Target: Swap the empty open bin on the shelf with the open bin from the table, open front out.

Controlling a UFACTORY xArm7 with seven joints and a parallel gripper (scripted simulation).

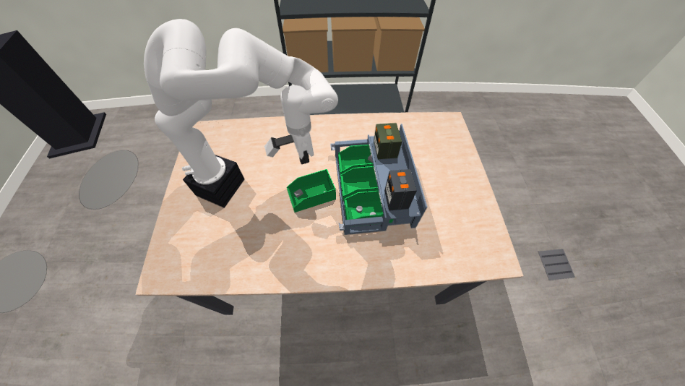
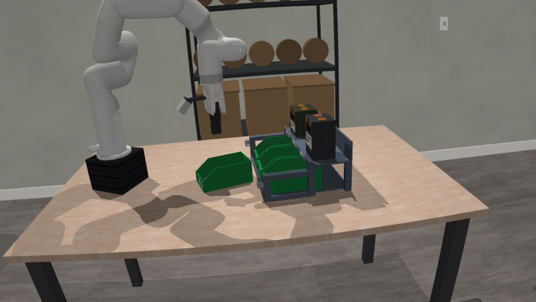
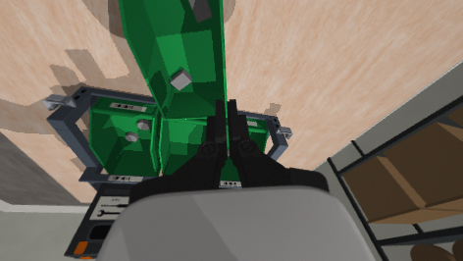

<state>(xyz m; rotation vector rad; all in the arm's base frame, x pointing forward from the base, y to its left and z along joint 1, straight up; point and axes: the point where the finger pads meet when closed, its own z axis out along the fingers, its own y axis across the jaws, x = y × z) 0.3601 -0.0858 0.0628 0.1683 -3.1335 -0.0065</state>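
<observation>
A green open bin (image 1: 311, 190) stands on the table left of the grey shelf (image 1: 378, 179), with a grey part (image 1: 298, 193) in it. It also shows in the side view (image 2: 224, 171) and the wrist view (image 3: 181, 54). Three green bins sit side by side in the shelf. The near one (image 1: 364, 203) holds small grey parts. The middle one (image 1: 358, 179) looks empty. The far one (image 1: 353, 157) is partly hidden. My gripper (image 1: 303, 157) hangs in the air beyond the table bin, fingers down and shut on nothing (image 3: 226, 105).
Two dark boxes (image 1: 387, 139) (image 1: 401, 188) stand on the shelf's upper board over the bins' rear ends. The arm's black base (image 1: 214, 181) sits at the table's left. A tall rack with cardboard boxes (image 1: 352, 48) stands behind the table.
</observation>
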